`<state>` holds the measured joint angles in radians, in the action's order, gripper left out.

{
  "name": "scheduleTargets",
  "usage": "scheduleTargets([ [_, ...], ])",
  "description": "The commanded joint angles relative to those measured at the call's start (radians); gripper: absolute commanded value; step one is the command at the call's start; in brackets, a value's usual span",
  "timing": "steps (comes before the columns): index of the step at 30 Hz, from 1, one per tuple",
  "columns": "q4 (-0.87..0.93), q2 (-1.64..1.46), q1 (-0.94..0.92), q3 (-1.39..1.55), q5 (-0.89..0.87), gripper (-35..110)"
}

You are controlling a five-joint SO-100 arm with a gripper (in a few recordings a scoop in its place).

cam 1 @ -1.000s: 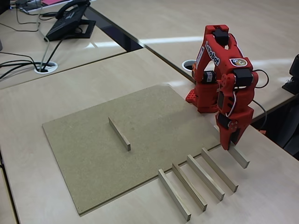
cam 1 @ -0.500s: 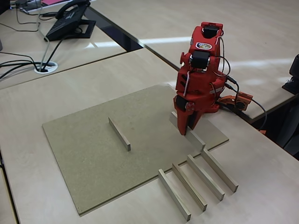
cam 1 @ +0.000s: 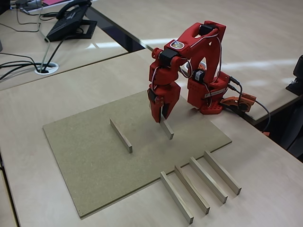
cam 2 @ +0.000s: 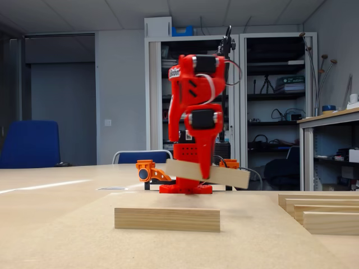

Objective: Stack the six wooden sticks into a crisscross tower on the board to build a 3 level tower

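Note:
My red gripper point(cam 1: 161, 116) is shut on one wooden stick point(cam 1: 166, 129) and holds it just above the board point(cam 1: 90, 161), near the board's middle. In a fixed view the gripper point(cam 2: 205, 175) grips that stick point(cam 2: 235, 177) near its centre; the stick hangs tilted, right end lower. Another stick point(cam 1: 121, 135) stands on its long narrow edge on the board to the left of the held one, seen in front of it as a stick point(cam 2: 167, 219) in a fixed view. Several more sticks point(cam 1: 200, 184) lie side by side on the desk off the board's right edge, and their ends point(cam 2: 322, 212) show at the right.
The arm's red base point(cam 1: 208, 97) stands on the desk behind the board's right corner, with a cable and orange clamp point(cam 1: 239, 103) beside it. A desk phone point(cam 1: 71, 21) and cables sit far back left. The pale desk drops off at right.
The gripper has lifted a stick from the row on the desk at right and carried it leftward over the board, toward the stick lying there.

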<state>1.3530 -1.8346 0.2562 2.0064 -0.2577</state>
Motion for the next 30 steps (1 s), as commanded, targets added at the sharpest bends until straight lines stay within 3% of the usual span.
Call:
scheduleTargets([
  [1,-0.014,0.021,-0.067,0.0,0.071,0],
  [13,-0.08,0.21,-0.169,-0.078,0.212,0],
  [30,-0.114,0.267,-0.196,-0.08,0.212,0],
])
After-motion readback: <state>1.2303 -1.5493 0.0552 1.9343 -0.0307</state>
